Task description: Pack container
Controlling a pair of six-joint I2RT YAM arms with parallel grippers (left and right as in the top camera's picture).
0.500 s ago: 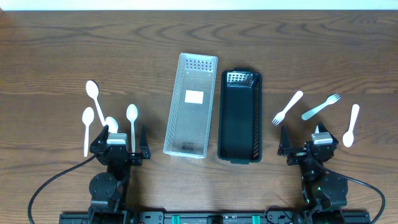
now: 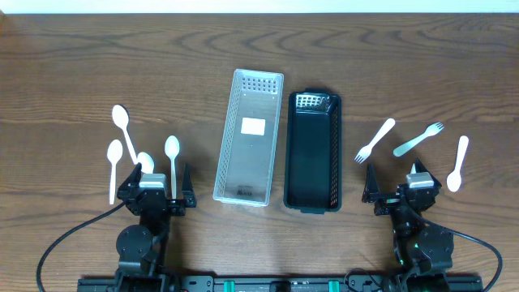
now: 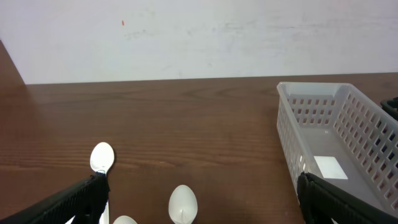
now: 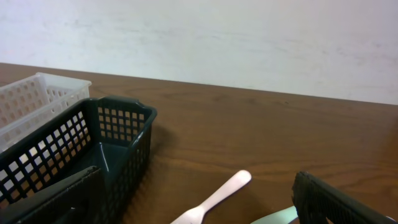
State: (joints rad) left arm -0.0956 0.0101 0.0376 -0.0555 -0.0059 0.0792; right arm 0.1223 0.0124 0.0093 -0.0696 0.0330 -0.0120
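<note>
A white mesh basket [image 2: 228, 154] and a black mesh basket [image 2: 335, 154] lie side by side mid-table, both empty. Several white spoons lie at the left: one far [image 2: 122, 119], one at the outer left [image 2: 113, 166], one bowl [image 2: 146, 161] by the gripper, one [image 2: 172, 162] nearest the basket. At the right lie a white fork [image 2: 374, 140], a pale green fork [image 2: 418, 139] and a white spoon [image 2: 458, 163]. My left gripper [image 2: 156, 180] is open and empty over the spoons [image 3: 182, 203]. My right gripper [image 2: 400, 185] is open and empty near the white fork [image 4: 214, 198].
The white basket [image 3: 336, 143] shows at the right of the left wrist view, with a white label on its floor. The black basket [image 4: 81, 149] fills the left of the right wrist view. A pale wall stands behind the table's far edge.
</note>
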